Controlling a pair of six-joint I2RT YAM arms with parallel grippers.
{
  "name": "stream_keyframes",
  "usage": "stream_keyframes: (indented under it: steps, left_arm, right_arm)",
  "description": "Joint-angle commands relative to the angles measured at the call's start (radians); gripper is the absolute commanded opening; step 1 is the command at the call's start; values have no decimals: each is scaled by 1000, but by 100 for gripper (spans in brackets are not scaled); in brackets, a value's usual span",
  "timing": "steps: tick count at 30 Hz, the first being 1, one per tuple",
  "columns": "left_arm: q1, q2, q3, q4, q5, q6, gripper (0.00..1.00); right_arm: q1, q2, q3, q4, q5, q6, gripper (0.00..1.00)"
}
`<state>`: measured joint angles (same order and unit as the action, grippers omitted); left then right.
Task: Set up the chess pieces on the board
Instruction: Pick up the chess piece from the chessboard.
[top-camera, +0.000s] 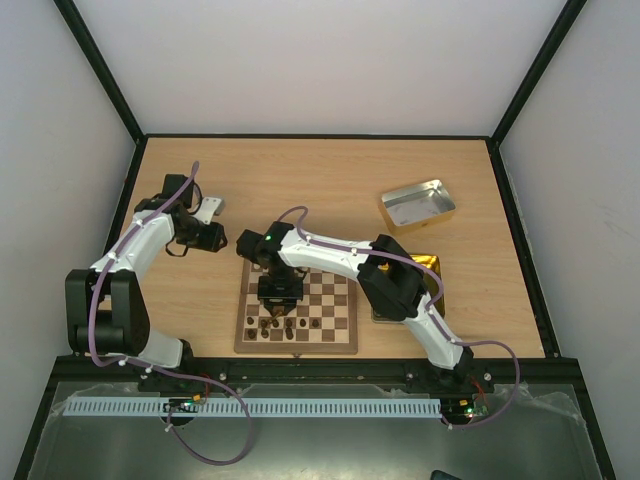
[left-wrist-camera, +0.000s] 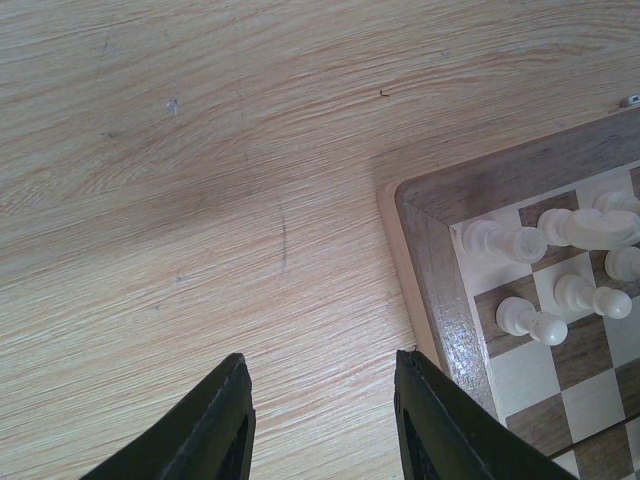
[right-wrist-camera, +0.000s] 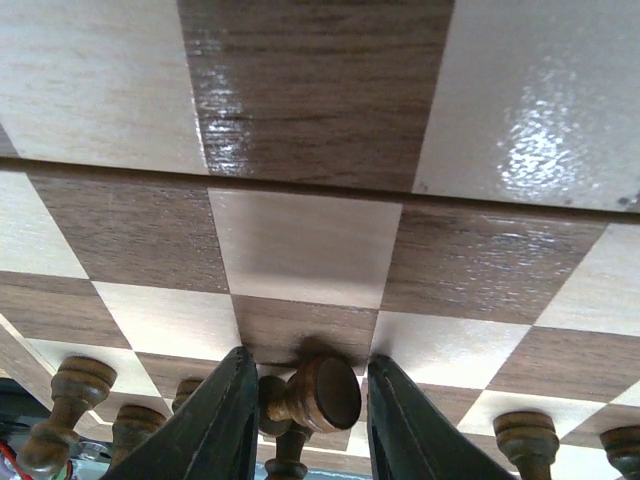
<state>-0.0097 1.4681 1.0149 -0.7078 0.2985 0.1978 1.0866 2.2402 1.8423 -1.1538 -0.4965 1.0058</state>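
Note:
The board (top-camera: 297, 310) lies in front of the arms. Several dark brown chess pieces (top-camera: 277, 324) stand along its near rows, and pale pieces (left-wrist-camera: 530, 322) stand at its far corner. My right gripper (right-wrist-camera: 305, 385) is low over the board's near left part, also in the top view (top-camera: 278, 300). It is closing on a dark brown piece (right-wrist-camera: 318, 394) that lies tilted between the fingertips, base towards the camera, just above a dark square. My left gripper (left-wrist-camera: 322, 372) is open and empty over bare table, left of the board's far corner (left-wrist-camera: 420, 215).
A silver tin (top-camera: 417, 206) stands at the back right of the table. A gold-toned tin (top-camera: 428, 268) lies right of the board, partly under my right arm. More dark pieces (right-wrist-camera: 68, 400) stand on both sides of my right fingers.

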Motion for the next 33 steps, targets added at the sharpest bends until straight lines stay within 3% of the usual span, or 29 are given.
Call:
stream_keyframes:
  steps: [1, 9, 33]
  left_arm:
    - [8, 8, 13, 0, 11, 6, 40]
    - [8, 8, 16, -3, 11, 8, 40]
    - [8, 22, 14, 3, 8, 9, 40]
  right_arm:
    - [6, -17, -8, -2, 7, -5, 27]
    - [3, -17, -7, 1, 14, -1, 20]
    - [-48, -13, -26, 46, 27, 8, 19]
